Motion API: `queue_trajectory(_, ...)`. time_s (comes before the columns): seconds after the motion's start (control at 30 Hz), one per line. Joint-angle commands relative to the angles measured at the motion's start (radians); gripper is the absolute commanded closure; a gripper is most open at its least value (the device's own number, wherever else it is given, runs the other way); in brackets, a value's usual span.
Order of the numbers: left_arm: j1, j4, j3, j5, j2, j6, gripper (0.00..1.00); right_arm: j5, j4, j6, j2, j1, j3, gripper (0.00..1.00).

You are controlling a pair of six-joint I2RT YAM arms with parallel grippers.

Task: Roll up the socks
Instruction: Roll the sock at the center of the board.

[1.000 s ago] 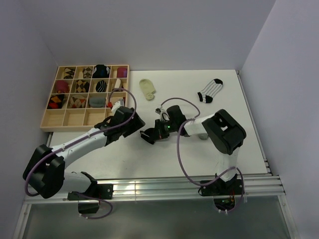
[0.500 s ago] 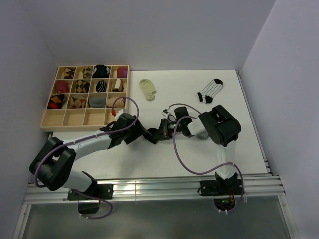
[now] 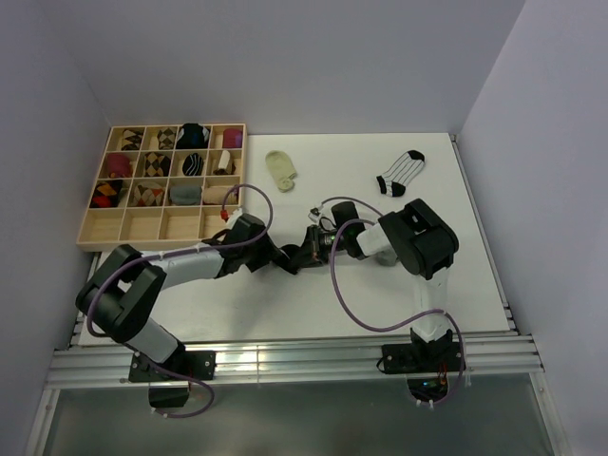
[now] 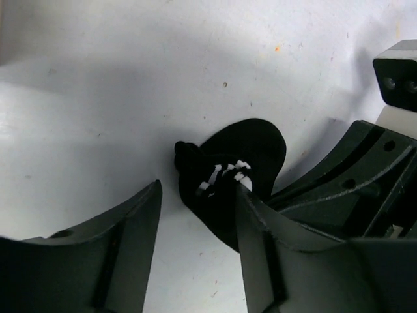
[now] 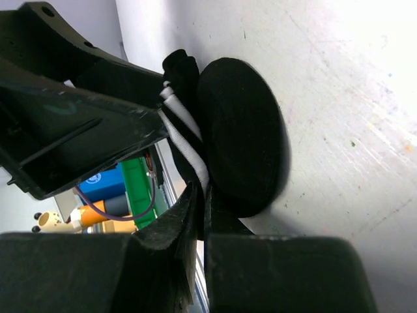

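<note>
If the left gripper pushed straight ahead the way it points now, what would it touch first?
The black sock, just ahead of the left gripper's open fingers; the right gripper pinching it sits right behind, depth unclear.

The black sock (image 4: pixel 242 155) looks soft matt cloth, the fingers (image 4: pixel 130 251) probably matt plastic

A black sock (image 4: pixel 257 147) with white stripes lies bunched on the surface (image 3: pixel 285 304), its striped part pinched in the right claw (image 5: pixel 197 195). A cream sock (image 3: pixel 280 170) lies flat at its 12 o'clock. A white sock (image 3: pixel 401 173) with black stripes lies at 2 o'clock.
</note>
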Motion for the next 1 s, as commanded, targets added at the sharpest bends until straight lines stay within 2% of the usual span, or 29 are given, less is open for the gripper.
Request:
queue_trajectory(0.0, -0.004, -0.007, 0.035, -0.03, 0.043, 0.008, 0.47, 0.116, -0.12, -0.079, 0.035, -0.008, 0.007, 0.94)
queue_trajectory(0.2, -0.006, -0.033, 0.048, -0.024, 0.101, 0.016, 0.67, 0.179, -0.203, -0.144, -0.034, -0.007, 0.012, 0.86)
queue_trajectory(0.27, -0.006, -0.047, 0.053, -0.022, 0.118, 0.017, 0.73, 0.202, -0.245, -0.185, -0.087, -0.002, 0.012, 0.77)
queue_trajectory(0.37, -0.006, -0.087, 0.082, -0.024, 0.132, 0.039, 0.75, 0.293, -0.314, -0.261, -0.193, 0.028, 0.004, 0.67)
queue_trajectory(0.47, -0.01, -0.134, 0.113, -0.034, 0.138, 0.068, 0.75, 0.485, -0.407, -0.372, -0.327, 0.071, 0.001, 0.58)
queue_trajectory(0.5, -0.01, -0.15, 0.12, -0.036, 0.14, 0.082, 0.75, 0.622, -0.424, -0.396, -0.388, 0.114, 0.0, 0.56)
queue_trajectory(0.53, -0.012, -0.156, 0.127, -0.036, 0.141, 0.088, 0.75, 0.689, -0.442, -0.442, -0.417, 0.137, -0.011, 0.54)
queue_trajectory(0.63, -0.012, -0.187, 0.15, -0.034, 0.144, 0.111, 0.75, 0.922, -0.409, -0.522, -0.508, 0.243, -0.055, 0.53)
queue_trajectory(0.73, -0.012, -0.213, 0.17, -0.035, 0.153, 0.129, 0.75, 1.069, -0.334, -0.591, -0.555, 0.335, -0.108, 0.52)
queue_trajectory(0.83, -0.013, -0.219, 0.182, -0.018, 0.163, 0.14, 0.75, 1.18, -0.283, -0.653, -0.565, 0.412, -0.132, 0.51)
queue_trajectory(0.97, -0.013, -0.223, 0.193, -0.008, 0.164, 0.148, 0.75, 1.254, -0.249, -0.708, -0.525, 0.482, -0.126, 0.51)
